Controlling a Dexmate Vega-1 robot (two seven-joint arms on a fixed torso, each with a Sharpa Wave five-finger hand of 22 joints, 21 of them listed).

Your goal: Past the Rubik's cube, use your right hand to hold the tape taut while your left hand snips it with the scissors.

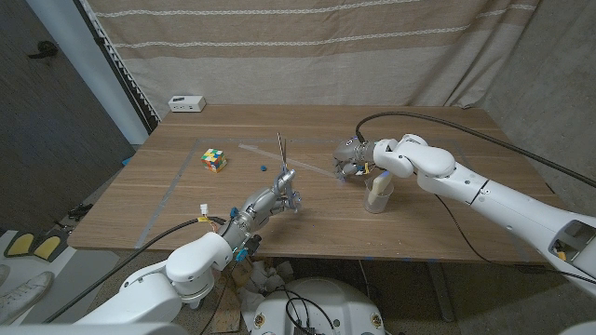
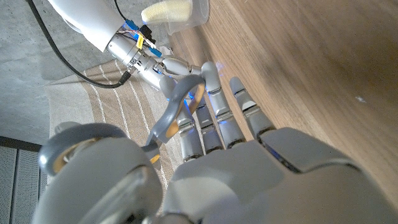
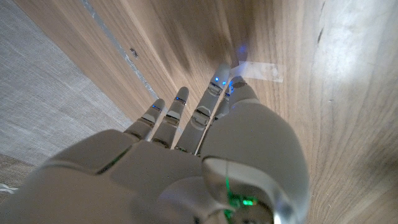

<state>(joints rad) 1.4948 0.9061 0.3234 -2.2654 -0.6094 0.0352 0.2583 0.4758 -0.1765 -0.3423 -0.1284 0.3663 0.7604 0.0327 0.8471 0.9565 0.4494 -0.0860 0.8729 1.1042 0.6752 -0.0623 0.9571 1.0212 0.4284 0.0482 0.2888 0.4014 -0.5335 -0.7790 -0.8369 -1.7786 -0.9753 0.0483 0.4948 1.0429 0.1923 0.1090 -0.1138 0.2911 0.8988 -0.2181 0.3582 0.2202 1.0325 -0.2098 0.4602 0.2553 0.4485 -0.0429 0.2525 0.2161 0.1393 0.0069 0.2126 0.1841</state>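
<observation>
Head view high, facing down over the table (image 1: 391,233); wrist views close along fingers (image 2: 214,115); shared: wooden tabletop.

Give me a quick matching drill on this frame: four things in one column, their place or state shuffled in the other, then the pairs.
1. scissors
2. Rubik's cube
3. plastic cup
4. white box

A. far left corner of the table
B. standing below the right hand
C. held blades-up by the left hand
D. on the table, left of the scissors

Pairs: 1-C, 2-D, 3-B, 4-A
</observation>
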